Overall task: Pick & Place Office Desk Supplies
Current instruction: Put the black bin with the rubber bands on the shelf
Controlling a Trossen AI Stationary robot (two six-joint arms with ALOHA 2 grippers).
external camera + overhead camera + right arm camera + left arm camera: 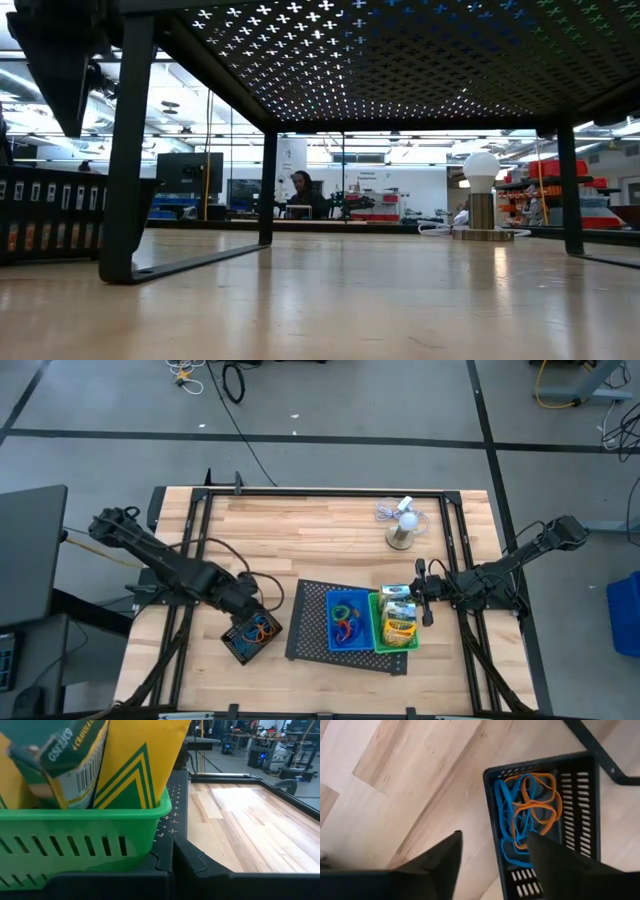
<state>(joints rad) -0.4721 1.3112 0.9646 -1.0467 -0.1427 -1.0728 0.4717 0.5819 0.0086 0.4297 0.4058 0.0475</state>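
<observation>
High view shows my left fingers (250, 610) parted and empty just above the black bin (252, 634), blue and orange rubber bands (522, 810) lying inside below them. Drop looks done; next I lower into the black bin. My right fingers (424, 603) sit closed beside the green bin (378, 638).

black bin (580, 795): black, slotted walls
rubber bands in black bin (530, 805): blue and orange loops
blue bin (348, 621): blue; loops inside red, yellow, green
green bin (75, 827): bright green, slotted side
crayon box (137, 757): yellow with green chevron stripes
small box (60, 755): green and white, barcode, white lettering
mesh tray (308, 622): black, cross-shaped perforations
light bulb (404, 523): white
table (300, 540): light wood, plank grain
</observation>
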